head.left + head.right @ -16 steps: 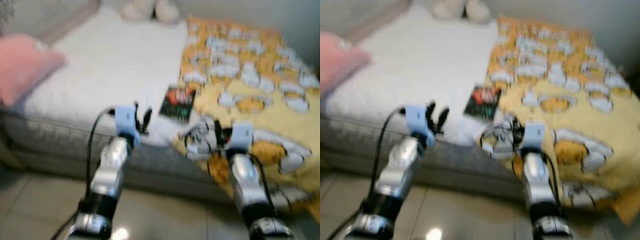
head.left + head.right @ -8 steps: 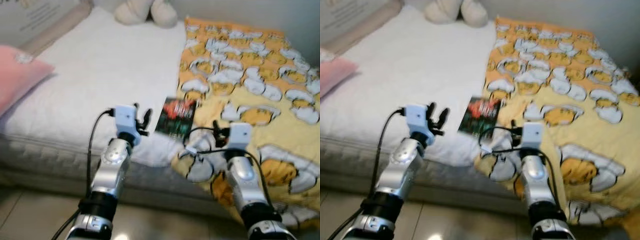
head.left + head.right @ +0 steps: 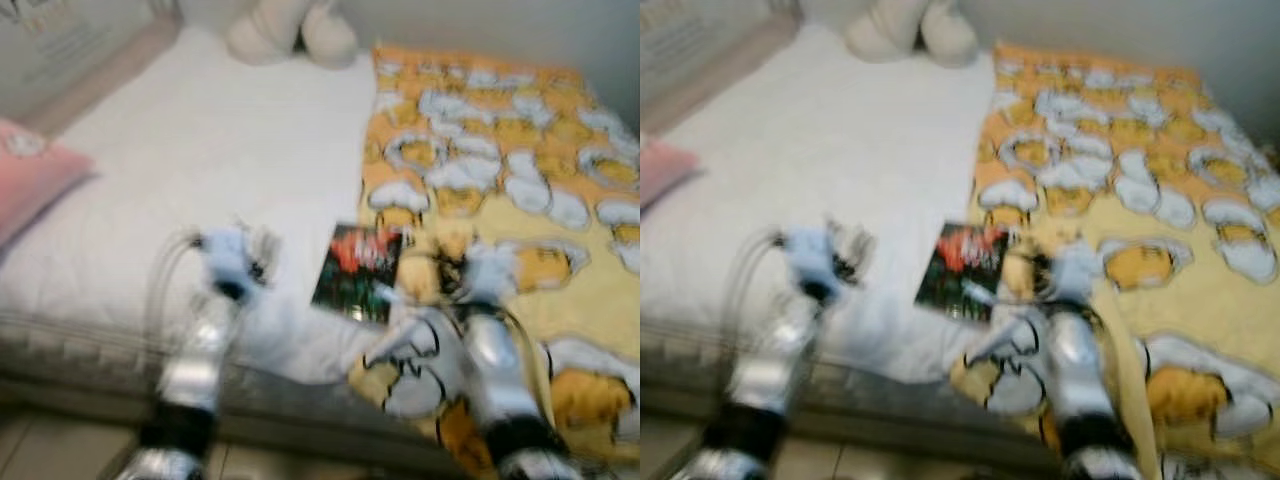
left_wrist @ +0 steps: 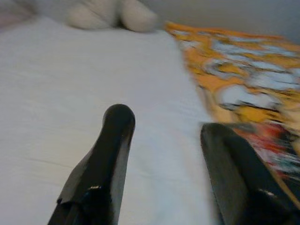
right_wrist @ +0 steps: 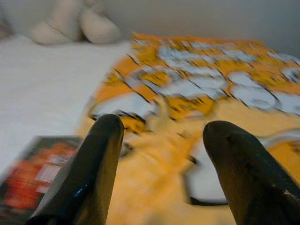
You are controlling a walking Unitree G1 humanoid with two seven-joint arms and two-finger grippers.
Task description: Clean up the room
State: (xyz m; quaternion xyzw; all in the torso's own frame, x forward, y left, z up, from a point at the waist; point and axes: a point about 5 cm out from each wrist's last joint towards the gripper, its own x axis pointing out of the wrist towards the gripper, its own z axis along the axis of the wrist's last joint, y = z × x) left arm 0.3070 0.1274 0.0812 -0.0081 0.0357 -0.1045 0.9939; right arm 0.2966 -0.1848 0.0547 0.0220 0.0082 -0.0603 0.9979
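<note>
A dark book with a red cover [image 3: 355,262] lies flat on the white bed [image 3: 200,150], right at the edge of a yellow cartoon-print blanket [image 3: 520,170]. My left gripper [image 4: 161,126] is open over the white sheet, with the book just beside its right finger [image 4: 234,178]. My right gripper [image 5: 161,136] is open above the blanket's edge, and the book [image 5: 37,183] sits off its left finger. In the blurred head views the left gripper [image 3: 262,245] is left of the book and the right gripper [image 3: 445,268] is right of it.
A cream plush toy [image 3: 290,30] rests at the far end of the bed. A pink pillow [image 3: 30,180] lies at the left. The mattress's grey front side [image 3: 300,400] runs below the arms, with tiled floor beneath.
The camera has come closer to the bed and the picture is now blurred. Both arms have reached farther over the bed edge, either side of the book.
</note>
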